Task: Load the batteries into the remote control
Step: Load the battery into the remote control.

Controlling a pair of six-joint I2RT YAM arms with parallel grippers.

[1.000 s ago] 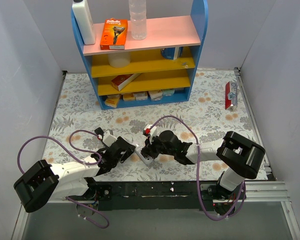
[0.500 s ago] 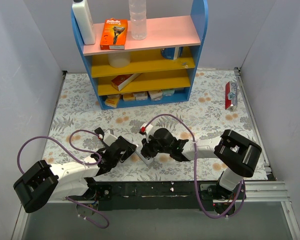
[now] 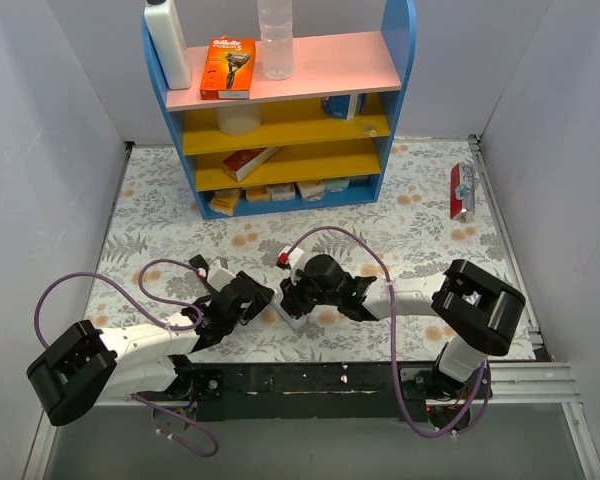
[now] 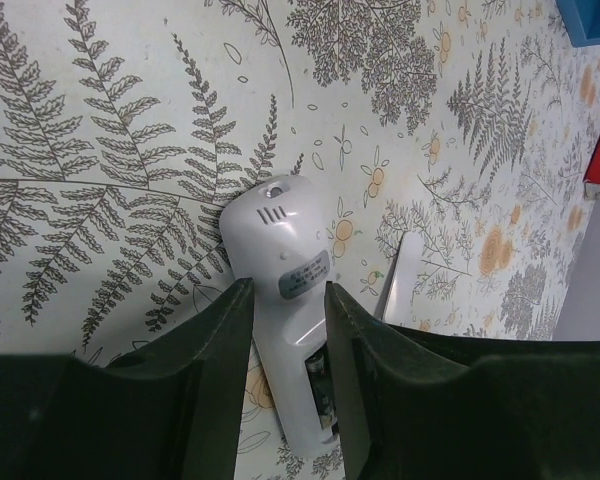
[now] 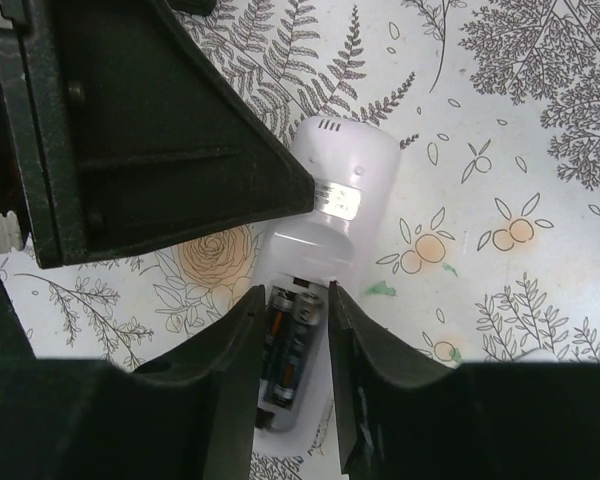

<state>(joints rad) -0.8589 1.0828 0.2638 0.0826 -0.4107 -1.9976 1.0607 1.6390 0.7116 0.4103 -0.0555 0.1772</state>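
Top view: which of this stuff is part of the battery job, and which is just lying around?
Job:
- remote control, held in the left gripper
- batteries, sitting in its open compartment
- right gripper, open over them

Lying about:
- blue shelf
- orange razor box
- white bottle
- clear bottle
- red packet at the right edge

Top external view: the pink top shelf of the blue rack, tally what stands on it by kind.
Bottles: 2 (white bottle, clear bottle)
Boxes: 1 (orange Gillette razor box)
Total: 3
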